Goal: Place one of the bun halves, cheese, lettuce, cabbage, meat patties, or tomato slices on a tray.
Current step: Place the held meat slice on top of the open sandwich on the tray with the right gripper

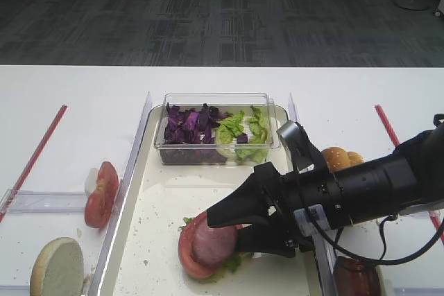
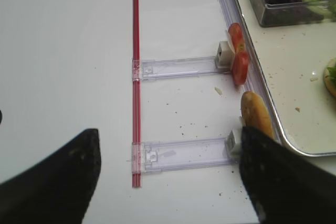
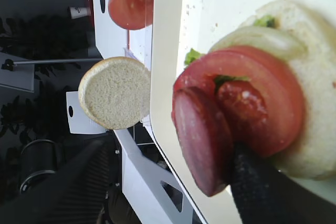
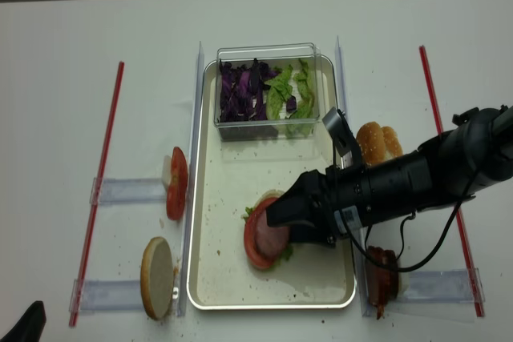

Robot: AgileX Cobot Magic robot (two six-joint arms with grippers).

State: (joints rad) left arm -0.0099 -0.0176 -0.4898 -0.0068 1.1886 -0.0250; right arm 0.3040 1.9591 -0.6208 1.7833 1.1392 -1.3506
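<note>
On the cream tray [image 1: 161, 202] sits a stack: a bun half [image 3: 317, 82], lettuce, a red tomato slice [image 3: 273, 98] and on top a pinkish meat patty [image 1: 211, 242]. My right gripper [image 1: 225, 235] is low over the stack, open, its fingers on either side of the patty. In the right wrist view the patty [image 3: 202, 140] stands tilted on the tomato, leaning against one dark finger [image 3: 262, 187]. My left gripper [image 2: 168, 140] hovers open over bare table left of the tray, nothing between its fingers.
A clear box [image 1: 220, 129] with purple cabbage and green lettuce stands at the tray's far end. On holders left of the tray are tomato slices [image 1: 100, 194] and a bun half [image 1: 57, 266]. Right of it are bun halves [image 1: 340, 159] and meat patties [image 1: 357, 276]. Red strips mark both sides.
</note>
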